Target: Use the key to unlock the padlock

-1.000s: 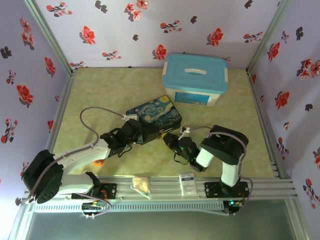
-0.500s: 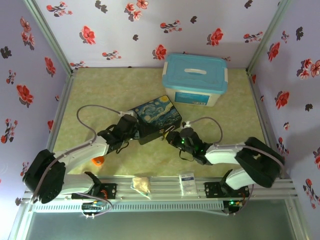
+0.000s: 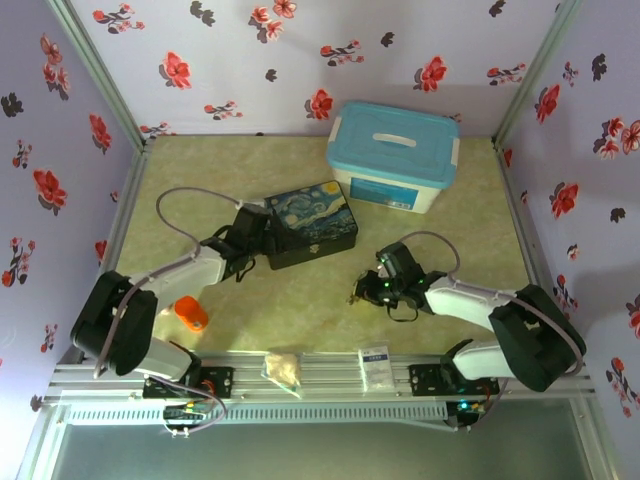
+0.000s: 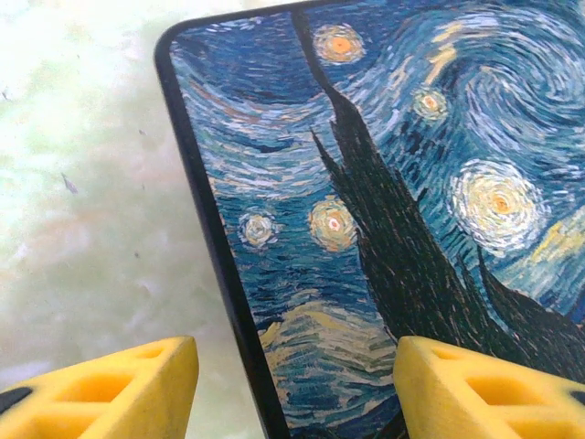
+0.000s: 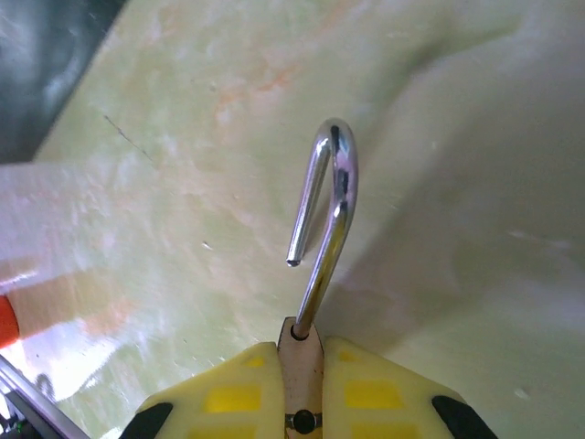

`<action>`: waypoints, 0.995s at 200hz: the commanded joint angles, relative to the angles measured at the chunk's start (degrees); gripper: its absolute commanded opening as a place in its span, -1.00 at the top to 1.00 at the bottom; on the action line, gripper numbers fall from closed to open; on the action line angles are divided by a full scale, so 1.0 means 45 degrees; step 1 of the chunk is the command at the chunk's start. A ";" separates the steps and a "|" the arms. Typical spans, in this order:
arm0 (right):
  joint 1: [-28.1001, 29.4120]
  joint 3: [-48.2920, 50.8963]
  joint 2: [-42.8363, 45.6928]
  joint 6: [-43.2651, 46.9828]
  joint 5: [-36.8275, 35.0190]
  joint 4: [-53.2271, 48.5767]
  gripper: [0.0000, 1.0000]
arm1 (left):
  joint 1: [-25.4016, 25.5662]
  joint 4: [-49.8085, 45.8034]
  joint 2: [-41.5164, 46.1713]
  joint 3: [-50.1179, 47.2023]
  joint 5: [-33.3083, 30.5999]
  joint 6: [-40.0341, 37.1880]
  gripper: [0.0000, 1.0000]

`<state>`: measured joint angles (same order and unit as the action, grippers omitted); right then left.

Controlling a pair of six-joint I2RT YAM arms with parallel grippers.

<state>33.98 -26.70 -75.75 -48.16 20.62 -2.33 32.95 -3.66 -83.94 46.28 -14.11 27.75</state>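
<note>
A blue-lidded box [image 3: 392,155] stands just behind the starry-night tin [image 3: 310,222]. The left gripper [image 4: 292,389] is spread wide, astride the tin's left edge. The right gripper [image 5: 300,384] sits right of the tin and nearer, apart from it. An orange piece [image 3: 190,313] lies left of the tin and nearer. The padlock [image 5: 300,355] is pinched in the right gripper's fingers, its shackle free at one end.
</note>
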 commanded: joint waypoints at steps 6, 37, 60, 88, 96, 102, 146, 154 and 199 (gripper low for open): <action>-0.0703 -0.0475 0.0135 0.1746 0.0326 -0.3971 0.98 | -0.0678 -0.1276 -0.0935 0.0383 -0.0325 -0.0917 -0.18; -0.1562 -0.1103 0.0380 0.2867 -0.0415 -0.6065 0.83 | -0.0955 -0.0982 -0.0666 0.0692 -0.0034 -0.0876 -0.18; -0.2466 -0.1323 0.0297 0.3330 -0.0244 -0.6383 0.63 | -0.0960 -0.0741 -0.0289 0.0884 0.0269 -0.1014 -0.19; -0.2567 -0.1913 -0.0164 0.3556 -0.1480 -0.6826 0.16 | -0.0975 -0.0924 0.0036 0.1354 0.0678 -0.1118 -0.20; -0.2570 -0.2063 -0.0295 0.3558 -0.1730 -0.6826 0.16 | -0.0974 -0.0896 0.0224 0.1346 0.0806 -0.1072 -0.20; -0.2588 -0.2138 -0.0343 0.3580 -0.1836 -0.6800 0.19 | -0.0974 -0.0885 0.0388 0.1339 0.0863 -0.1016 -0.21; -0.2536 -0.2563 -0.0007 0.3647 -0.2785 -0.6878 0.22 | -0.0974 -0.1184 0.1524 0.0951 0.0958 -0.0781 -0.21; -0.2468 -0.2527 0.0232 0.3707 -0.2890 -0.6764 0.19 | -0.0979 -0.1293 0.1689 0.0897 0.0975 -0.0744 -0.20; -0.2249 -0.2345 0.0076 0.3501 -0.1897 -0.5056 0.14 | -0.1013 -0.1680 0.2612 0.0432 0.0988 -0.0586 -0.21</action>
<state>23.27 -36.86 -74.67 -32.51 10.48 -29.34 28.95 -8.71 -74.52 49.74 -10.24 24.73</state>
